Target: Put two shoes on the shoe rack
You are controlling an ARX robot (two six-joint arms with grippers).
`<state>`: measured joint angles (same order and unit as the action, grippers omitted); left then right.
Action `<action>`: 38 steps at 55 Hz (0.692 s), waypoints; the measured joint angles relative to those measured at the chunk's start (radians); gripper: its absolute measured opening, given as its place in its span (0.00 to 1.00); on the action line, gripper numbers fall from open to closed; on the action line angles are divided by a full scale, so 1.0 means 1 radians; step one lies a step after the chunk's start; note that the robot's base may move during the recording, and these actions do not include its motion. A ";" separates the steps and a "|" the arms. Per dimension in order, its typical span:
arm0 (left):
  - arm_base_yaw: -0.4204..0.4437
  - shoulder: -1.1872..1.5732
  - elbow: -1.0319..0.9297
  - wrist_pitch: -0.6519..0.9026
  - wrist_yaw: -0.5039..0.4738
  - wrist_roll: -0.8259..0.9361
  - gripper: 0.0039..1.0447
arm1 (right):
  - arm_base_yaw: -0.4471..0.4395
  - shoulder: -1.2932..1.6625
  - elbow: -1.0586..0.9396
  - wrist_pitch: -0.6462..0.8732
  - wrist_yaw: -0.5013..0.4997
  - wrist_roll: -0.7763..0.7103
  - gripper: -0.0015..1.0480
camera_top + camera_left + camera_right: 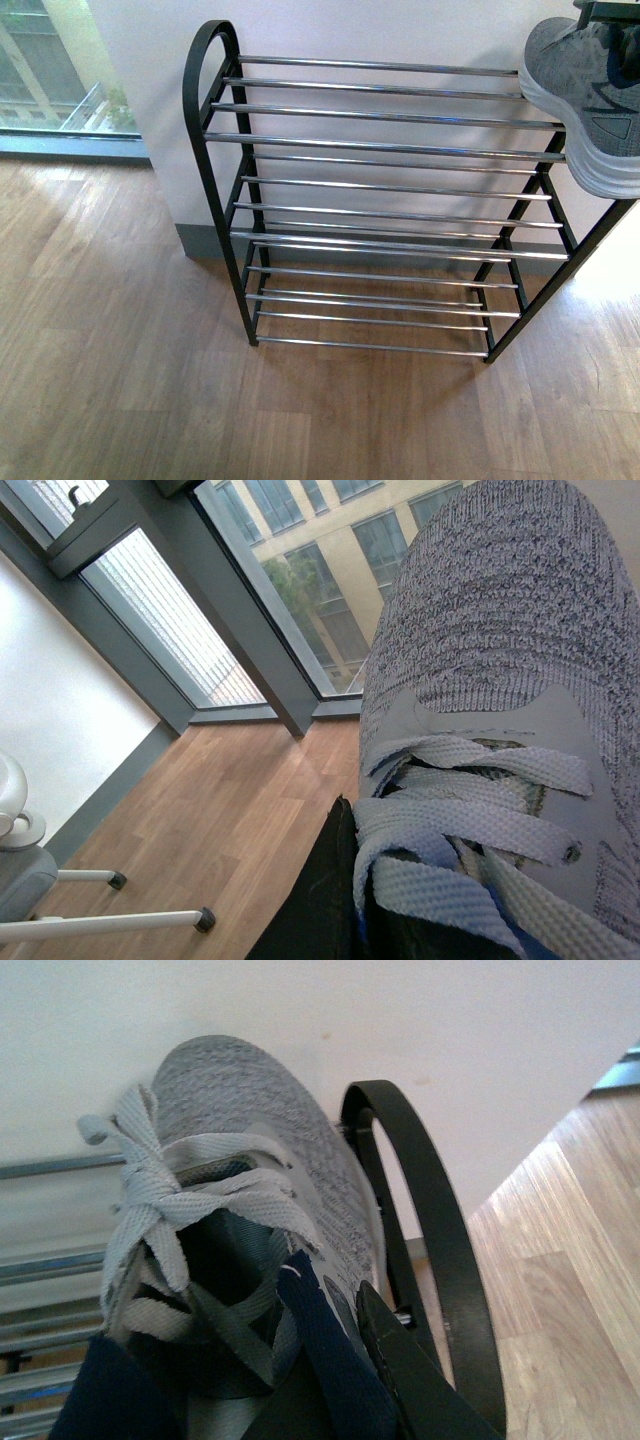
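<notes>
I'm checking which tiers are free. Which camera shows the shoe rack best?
The front view: nearly the whole shoe rack, all four tiers, is in frame. The right wrist view shows only one rounded black end loop and a few bars beside a grey sneaker. The left wrist view shows none of it.

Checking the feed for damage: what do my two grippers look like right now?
Little shows. The left gripper shows one matte black finger, dark and blurred. The right gripper shows a matte black, wedge-shaped finger with angular edges. No cables, markings or labels are visible; the left shoe and right shoe hide the rest.
</notes>
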<state>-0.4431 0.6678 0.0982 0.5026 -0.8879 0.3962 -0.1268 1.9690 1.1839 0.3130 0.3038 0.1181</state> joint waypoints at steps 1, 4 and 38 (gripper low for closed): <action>0.000 0.000 0.000 0.000 0.000 0.000 0.01 | -0.002 0.002 0.003 -0.003 0.000 0.003 0.01; 0.000 0.000 0.000 0.000 -0.001 0.000 0.01 | -0.013 0.011 0.008 -0.008 0.001 0.024 0.01; 0.000 0.000 0.000 0.000 -0.003 0.000 0.01 | -0.026 -0.272 -0.099 -0.143 -0.159 0.005 0.79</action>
<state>-0.4431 0.6678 0.0982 0.5026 -0.8906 0.3965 -0.1528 1.6970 1.0851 0.1703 0.1452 0.1226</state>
